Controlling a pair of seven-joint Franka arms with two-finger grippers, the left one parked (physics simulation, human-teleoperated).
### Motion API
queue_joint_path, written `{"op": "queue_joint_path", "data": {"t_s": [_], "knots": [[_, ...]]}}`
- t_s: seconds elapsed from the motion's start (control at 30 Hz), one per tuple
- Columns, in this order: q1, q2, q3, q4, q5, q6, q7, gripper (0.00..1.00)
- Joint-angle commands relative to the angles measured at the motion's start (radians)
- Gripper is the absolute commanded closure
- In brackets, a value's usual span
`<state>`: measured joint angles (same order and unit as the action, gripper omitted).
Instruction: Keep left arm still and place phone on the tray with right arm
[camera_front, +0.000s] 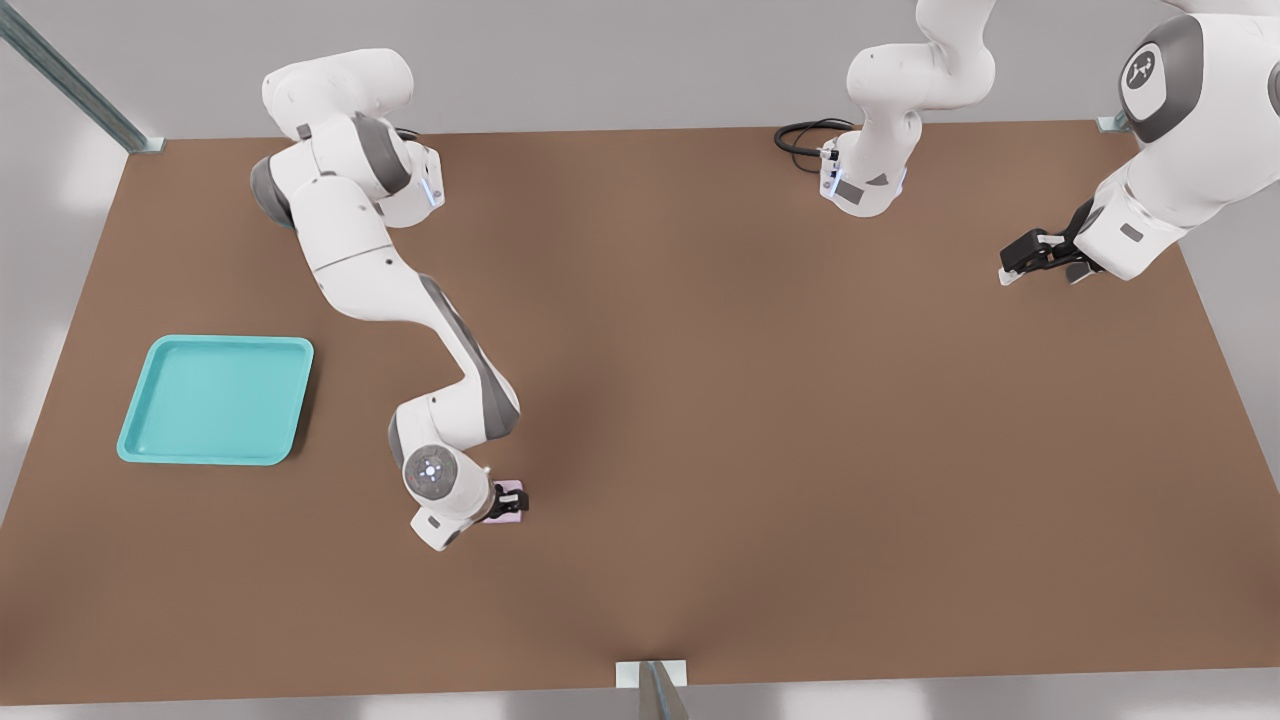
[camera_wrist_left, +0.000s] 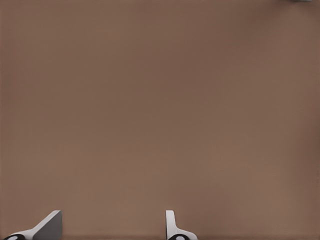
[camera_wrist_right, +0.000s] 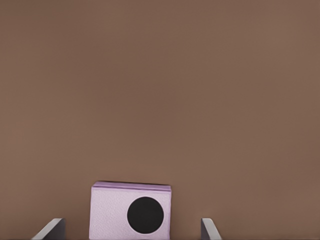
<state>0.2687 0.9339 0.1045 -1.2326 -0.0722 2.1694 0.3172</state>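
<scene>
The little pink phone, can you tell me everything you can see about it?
The small pale pink, nearly square phone is a flat slab with a matte, plastic-looking face. One round black lens shows on it in the right wrist view; the phone's lower edge is cut off there. It lies flat on the brown table, well off to the front view's right of the shallow turquoise tray. The black claw is low over it, a finger on either side, with gaps showing.

Bare table (camera_front: 700, 400) between pincer (camera_front: 508, 502) and tray (camera_front: 215, 400).
</scene>
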Motion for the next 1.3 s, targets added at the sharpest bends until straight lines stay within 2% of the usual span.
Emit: {"op": "queue_joint_path", "data": {"t_s": [0.0, 0.37, 0.57, 1.17, 1.27], "knots": [[0.0, 0.005, 0.0, -0.001, 0.02, 0.012, 0.203, 0.0], [0.012, 0.005, 0.001, -0.057, 0.043, 0.052, 0.204, 0.0], [0.012, 0.008, 0.0, -0.059, -0.001, 0.046, 0.186, 0.0], [0.01, 0.031, 0.0, -0.065, -0.001, 0.105, 0.149, 0.0], [0.01, 0.031, 0.0, -0.065, -0.001, 0.105, 0.149, 0.13]]}}
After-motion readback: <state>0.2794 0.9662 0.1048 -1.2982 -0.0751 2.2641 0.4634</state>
